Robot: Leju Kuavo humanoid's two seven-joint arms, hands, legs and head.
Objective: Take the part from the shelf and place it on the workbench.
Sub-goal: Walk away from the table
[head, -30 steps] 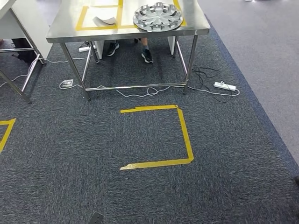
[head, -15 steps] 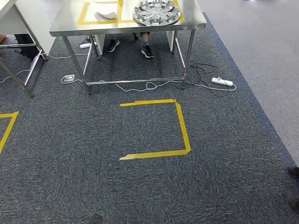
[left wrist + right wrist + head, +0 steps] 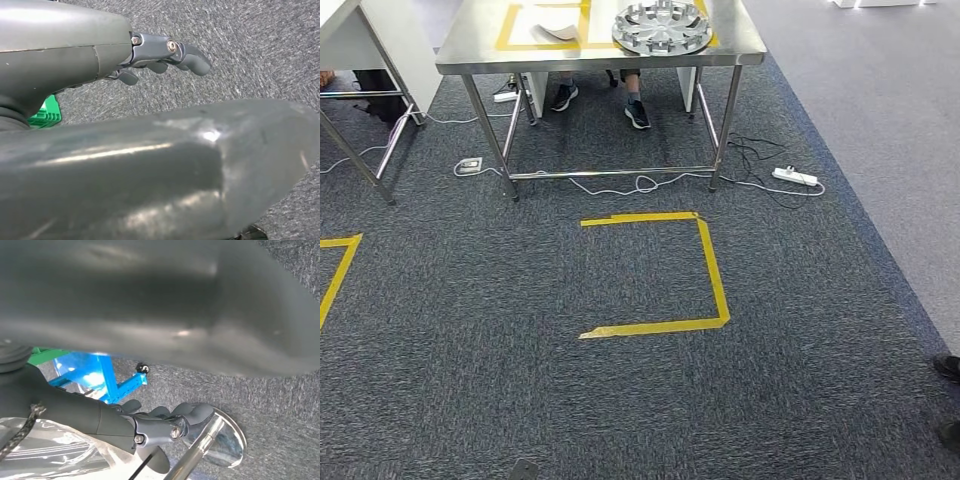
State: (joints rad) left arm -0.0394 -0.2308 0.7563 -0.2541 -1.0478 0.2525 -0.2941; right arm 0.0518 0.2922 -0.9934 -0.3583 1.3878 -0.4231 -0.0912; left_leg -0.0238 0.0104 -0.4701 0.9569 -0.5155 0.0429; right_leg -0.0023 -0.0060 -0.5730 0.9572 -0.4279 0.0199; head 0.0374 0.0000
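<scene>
The steel workbench (image 3: 471, 55) stands far ahead at the top of the head view. On it, inside yellow tape, lie a silver wheel cover (image 3: 661, 25) and a thin pale curved part (image 3: 555, 31). My left hand (image 3: 166, 55) hangs over the grey carpet with its fingers loosely stretched out and nothing in them. My right hand (image 3: 166, 427) hangs too, with its fingers extended and nothing visibly between them. Past it are a blue frame (image 3: 96, 372) and a shiny metal leg with a round foot (image 3: 217, 440).
A yellow tape square (image 3: 712, 270) marks the carpet between me and the bench. Cables and a power strip (image 3: 795, 177) lie under the bench, where a person's shoes (image 3: 637, 114) show. Another person's shoes (image 3: 948, 367) are at the right edge. A second table frame (image 3: 358, 160) stands left.
The whole head view has shifted as the camera moved: the bench and tape square sit slightly higher now, and shoes have come in at the right edge.
</scene>
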